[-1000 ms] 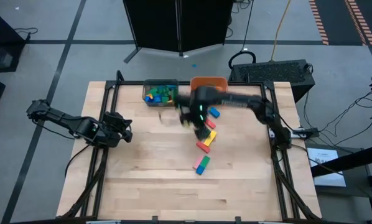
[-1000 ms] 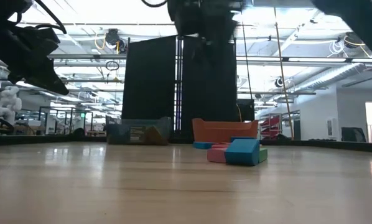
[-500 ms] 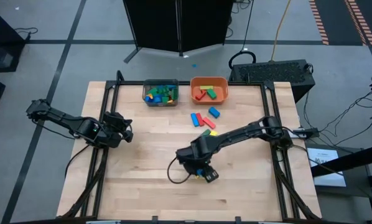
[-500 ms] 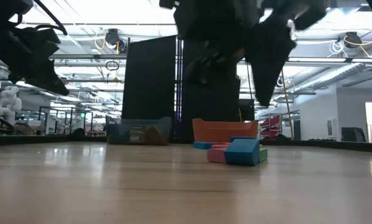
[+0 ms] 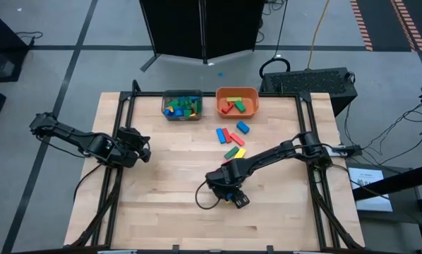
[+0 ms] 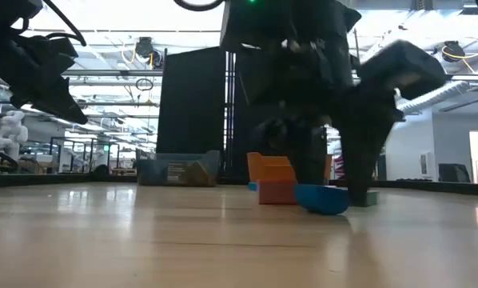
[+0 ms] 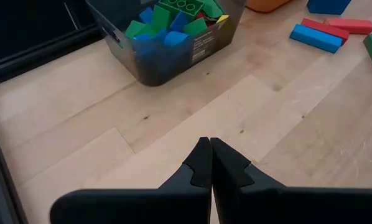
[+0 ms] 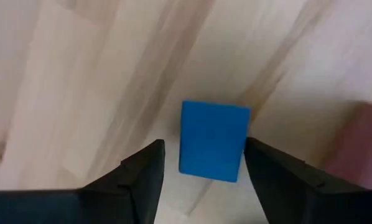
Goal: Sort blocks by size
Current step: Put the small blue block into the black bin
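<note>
Blue block point(image 8: 213, 141) lies flat on the wooden table point(image 5: 161, 183), between the spread fingers of the right gripper point(image 5: 228, 193), which reaches low over the near-centre; no contact is evident. A pink block point(image 8: 360, 149) sits just beside it. Bare boards surround this spot toward the near edge. Left gripper point(image 5: 142, 148), fingers pressed together, hangs at the left side. Farther on lie loose blocks point(image 5: 231, 137), then the grey bin point(image 5: 182, 104) and orange bin point(image 5: 237, 103) at the far edge.

— What are you seeing on your robot?
— Two dark, matte arms; the right gripper point(image 8: 201, 171) has flat black fingers point(image 8: 145, 177), and a green light glows on its wrist.
</note>
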{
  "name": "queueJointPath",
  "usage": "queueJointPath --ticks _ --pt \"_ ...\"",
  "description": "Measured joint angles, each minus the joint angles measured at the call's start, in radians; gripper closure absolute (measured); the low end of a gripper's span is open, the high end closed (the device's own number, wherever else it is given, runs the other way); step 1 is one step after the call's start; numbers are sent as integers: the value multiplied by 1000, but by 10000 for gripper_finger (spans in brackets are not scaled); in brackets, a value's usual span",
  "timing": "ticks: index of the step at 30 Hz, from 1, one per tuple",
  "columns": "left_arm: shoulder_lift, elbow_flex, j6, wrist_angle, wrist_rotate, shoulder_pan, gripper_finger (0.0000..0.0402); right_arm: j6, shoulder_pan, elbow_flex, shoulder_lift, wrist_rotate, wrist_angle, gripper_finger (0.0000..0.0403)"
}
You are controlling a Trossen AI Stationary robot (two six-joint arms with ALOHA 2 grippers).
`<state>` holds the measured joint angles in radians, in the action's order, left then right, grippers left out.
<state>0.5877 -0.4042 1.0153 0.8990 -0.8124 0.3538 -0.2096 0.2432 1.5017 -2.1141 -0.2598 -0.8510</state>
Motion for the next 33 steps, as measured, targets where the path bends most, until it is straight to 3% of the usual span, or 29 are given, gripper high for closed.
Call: queueJointPath --ticks 6,13,19,26,33 --pt "7 0 0 0 0 0 401 84 7 -26 1 63 70 205" --pt "13 0 0 0 0 0 401 126 7 -27 -1 90 117 291" --pt "13 0 0 0 0 0 401 76 -25 9 19 140 33 291" --pt "13 0 16 1 3 0 401 12 -211 216 91 139 51 291" --pt "15 0 30 -1 18 0 401 63 -489 395 49 220 423 291"
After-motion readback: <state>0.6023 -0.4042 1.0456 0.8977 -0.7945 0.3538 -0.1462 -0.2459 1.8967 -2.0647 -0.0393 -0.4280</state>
